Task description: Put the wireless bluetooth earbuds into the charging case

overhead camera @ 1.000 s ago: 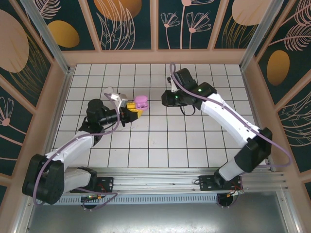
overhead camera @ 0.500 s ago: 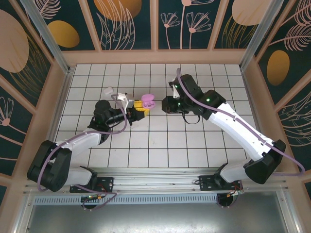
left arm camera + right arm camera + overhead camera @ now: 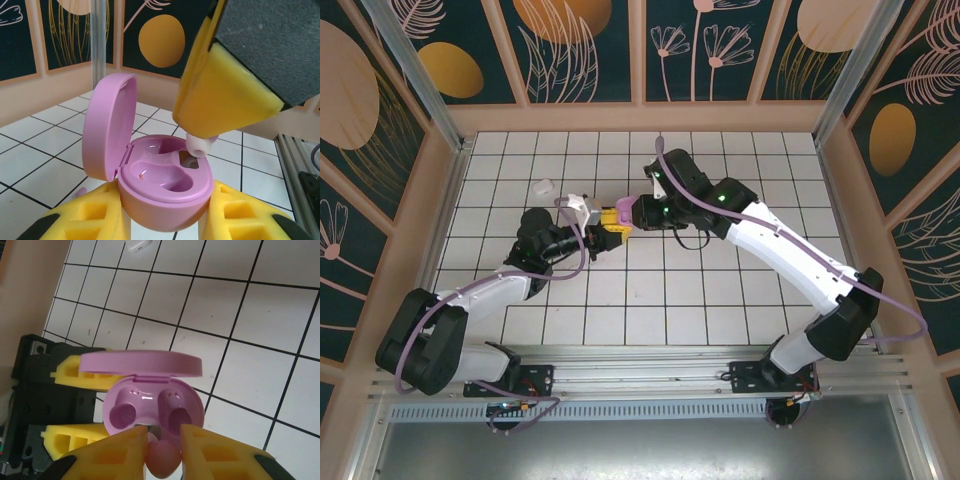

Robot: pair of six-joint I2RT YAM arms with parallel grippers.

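Observation:
The charging case (image 3: 165, 190) is pale purple with its lid (image 3: 107, 125) hinged open, and my left gripper (image 3: 165, 215) is shut on its body between yellow fingers (image 3: 80, 220). In the top view the case (image 3: 623, 210) hangs above the middle of the tiled floor, with the left gripper (image 3: 614, 219) on its left. My right gripper (image 3: 162, 440) is shut on a pale purple earbud (image 3: 162, 457) directly over the case's (image 3: 150, 407) near rim. The earbud's pale tip (image 3: 199, 146) hovers just above the rim beside a pocket. The right gripper (image 3: 640, 211) meets the case from the right.
A small white rounded object (image 3: 545, 187) lies on the tiles behind and left of the left gripper, and it appears again as the white object (image 3: 139, 245) at the top of the right wrist view. Wooden walls (image 3: 640, 118) border the white tiled floor (image 3: 720, 290).
The right gripper has swung left with the earbud until it is over the case. The left gripper has shifted the open case slightly right toward it.

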